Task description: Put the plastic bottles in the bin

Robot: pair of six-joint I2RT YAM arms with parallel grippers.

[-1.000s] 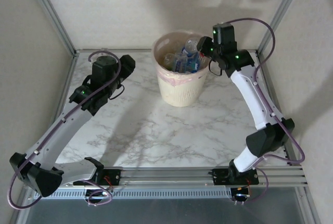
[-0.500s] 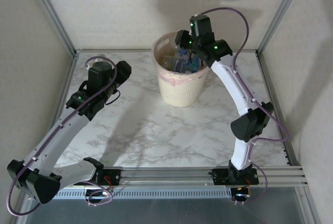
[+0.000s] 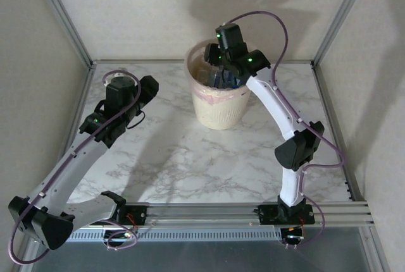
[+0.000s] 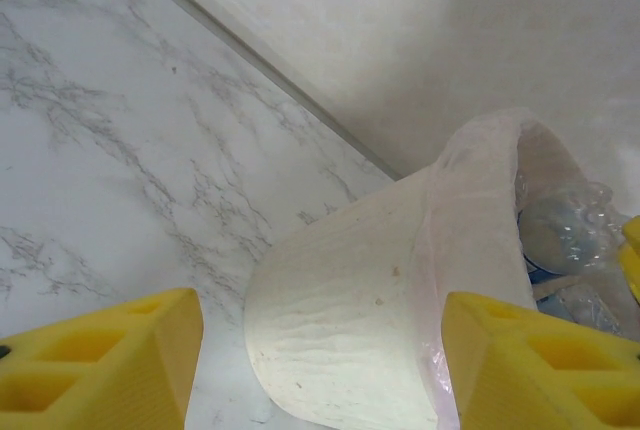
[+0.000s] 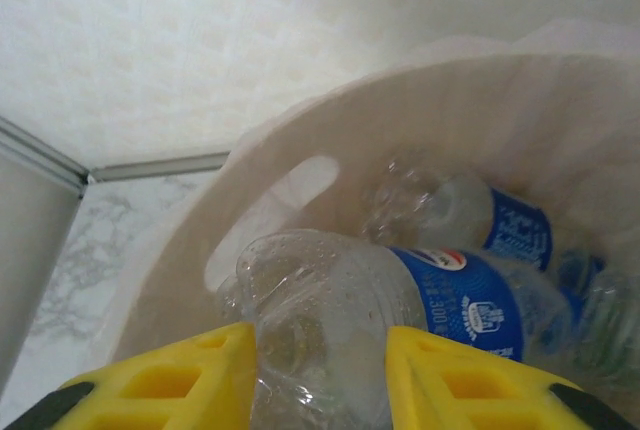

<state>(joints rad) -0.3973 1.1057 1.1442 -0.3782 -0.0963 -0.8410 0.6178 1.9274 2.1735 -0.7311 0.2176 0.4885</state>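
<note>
The right gripper [image 5: 320, 345] hangs inside the mouth of the bin [image 5: 190, 260], and its yellow fingers [image 5: 170, 375] flank the crumpled end of a clear bottle [image 5: 450, 300] with a blue label. The pads appear to clamp it, though contact is not clearly visible. A second bottle [image 5: 480, 215] of the same kind lies deeper in the bin, just behind the first. The bin's thin liner bag [image 4: 432, 280] folds over the rim. From above, the bin stands at the far centre of the marble table [image 3: 190, 158], near the back wall [image 3: 139, 12]. The left gripper [image 4: 320, 345] hovers spread wide and empty, well left of the bin and facing its outer side.
</note>
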